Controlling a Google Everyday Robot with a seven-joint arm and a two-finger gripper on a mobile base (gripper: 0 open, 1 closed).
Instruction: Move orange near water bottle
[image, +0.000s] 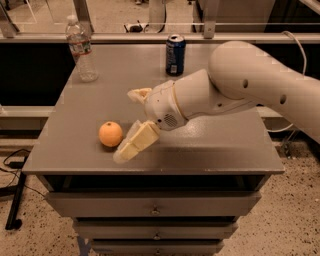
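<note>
The orange (110, 134) sits on the grey tabletop (200, 150) near the front left. The water bottle (81, 49), clear with a white cap and a red-and-white label, stands upright at the back left corner. My gripper (125, 125) is open, just right of the orange, low over the table. One finger (137, 94) is behind the orange and the other finger (134, 144) is in front of it to the right. The orange lies at the mouth of the gap, and the fingers are not closed on it.
A dark blue soda can (175, 54) stands upright at the back middle of the table. My white arm (240, 85) reaches in from the right over the table. Drawers (155, 210) are below the front edge. A rail runs behind the table.
</note>
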